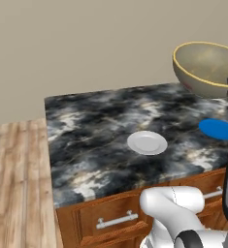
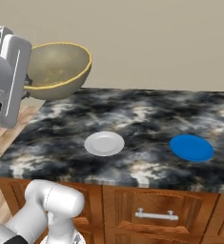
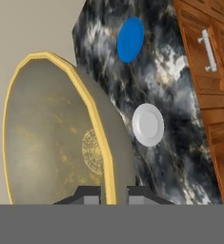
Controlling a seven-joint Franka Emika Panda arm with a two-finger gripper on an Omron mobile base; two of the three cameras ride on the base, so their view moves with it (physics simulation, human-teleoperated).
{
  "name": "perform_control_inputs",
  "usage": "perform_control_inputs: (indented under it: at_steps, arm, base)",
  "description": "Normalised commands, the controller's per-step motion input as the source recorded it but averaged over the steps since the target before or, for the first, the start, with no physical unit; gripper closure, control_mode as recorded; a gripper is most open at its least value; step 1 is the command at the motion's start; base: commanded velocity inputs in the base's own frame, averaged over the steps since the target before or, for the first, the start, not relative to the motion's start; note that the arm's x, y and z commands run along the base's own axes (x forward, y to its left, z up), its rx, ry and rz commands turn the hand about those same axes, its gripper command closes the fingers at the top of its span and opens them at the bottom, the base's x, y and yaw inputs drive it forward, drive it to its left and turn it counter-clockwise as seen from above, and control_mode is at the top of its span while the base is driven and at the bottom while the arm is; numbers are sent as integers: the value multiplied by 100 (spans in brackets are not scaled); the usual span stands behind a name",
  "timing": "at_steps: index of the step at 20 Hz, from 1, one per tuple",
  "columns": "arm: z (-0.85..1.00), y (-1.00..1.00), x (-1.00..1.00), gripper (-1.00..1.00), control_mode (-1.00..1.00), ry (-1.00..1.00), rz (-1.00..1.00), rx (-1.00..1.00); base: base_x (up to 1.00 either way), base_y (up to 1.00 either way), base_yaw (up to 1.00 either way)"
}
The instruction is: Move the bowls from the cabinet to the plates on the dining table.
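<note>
A grey-olive bowl [image 1: 205, 68] [image 2: 56, 71] [image 3: 56, 133] with a yellowish rim hangs tilted in the air, high above the dining table [image 1: 96, 140] [image 2: 142, 114] [image 3: 170, 81]. My gripper [image 3: 111, 193] is shut on the bowl's rim, one finger on each side of it. The hand [image 2: 8, 76] holds the bowl from the side. On the dark marbled top lie a pale grey-white plate [image 1: 147, 143] [image 2: 104, 143] [image 3: 147, 124] and a bright blue plate [image 1: 216, 129] [image 2: 191, 147] [image 3: 130, 39]. The cabinet is in view.
Brown wooden drawers [image 1: 110, 218] [image 2: 151, 209] [image 3: 208, 57] with silver handles run under the table top. A beige wall stands behind the table. Wooden floor [image 1: 18, 184] lies to its left.
</note>
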Motion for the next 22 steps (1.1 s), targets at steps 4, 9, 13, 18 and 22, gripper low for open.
perform_control_inputs:
  at_steps: [4, 9, 13, 18, 22]
  arm:
    - [0, 0, 0, 100, 100, 0, 0, 0]
    - [-1, -2, 1, 100, -100, 2, 3, 0]
    - [-3, -19, 15, 100, -100, 3, 11, 4]
    - [-13, -14, 21, 100, -100, 10, 11, 3]
    - [-25, -9, 21, 100, -100, 9, 13, 0]
  base:
    - [12, -16, 8]
    - [5, -7, 11]
    - [0, 0, 0]
    - [0, 0, 0]
    - [0, 0, 0]
